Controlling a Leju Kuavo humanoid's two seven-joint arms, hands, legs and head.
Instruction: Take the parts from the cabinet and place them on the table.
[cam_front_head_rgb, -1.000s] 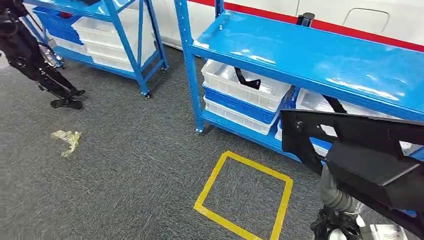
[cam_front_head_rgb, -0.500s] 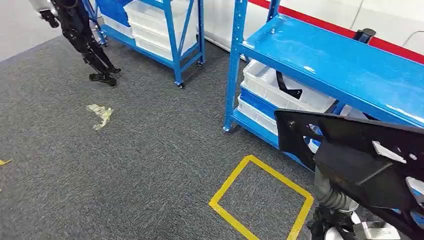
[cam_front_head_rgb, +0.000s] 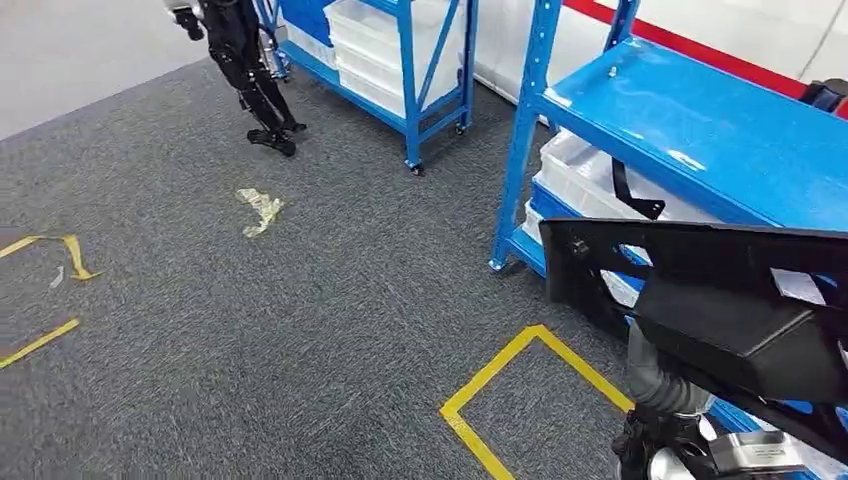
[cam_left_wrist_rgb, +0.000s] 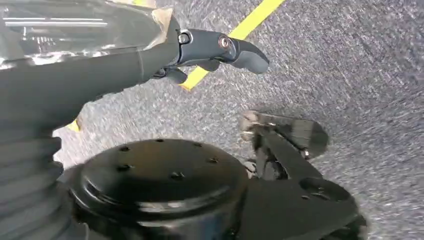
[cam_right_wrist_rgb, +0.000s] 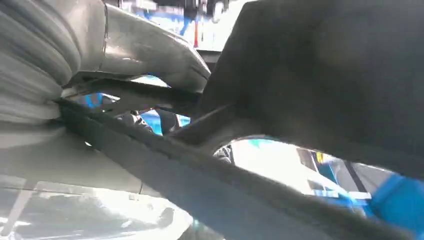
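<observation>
your right hand (cam_right_wrist_rgb: 115, 55) is gripping the big black part (cam_front_head_rgb: 700, 290), which is riding across the robot's front w/ its long axis running left-right, its left end sticking out past the blue rack (cam_front_head_rgb: 700, 140) over the yellow floor square (cam_front_head_rgb: 520, 390). your left hand (cam_left_wrist_rgb: 200, 50) is hanging low over the carpet (cam_front_head_rgb: 250, 330), fingers lightly curled, holding nothing. no table in sight, so i'd say you're needing to turn; rack post is sitting close to the part, open room lying left.

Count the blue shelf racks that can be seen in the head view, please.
2. One blue rack stands near, at the right; another rack stands farther away, at the top. More may be out of frame.
</observation>
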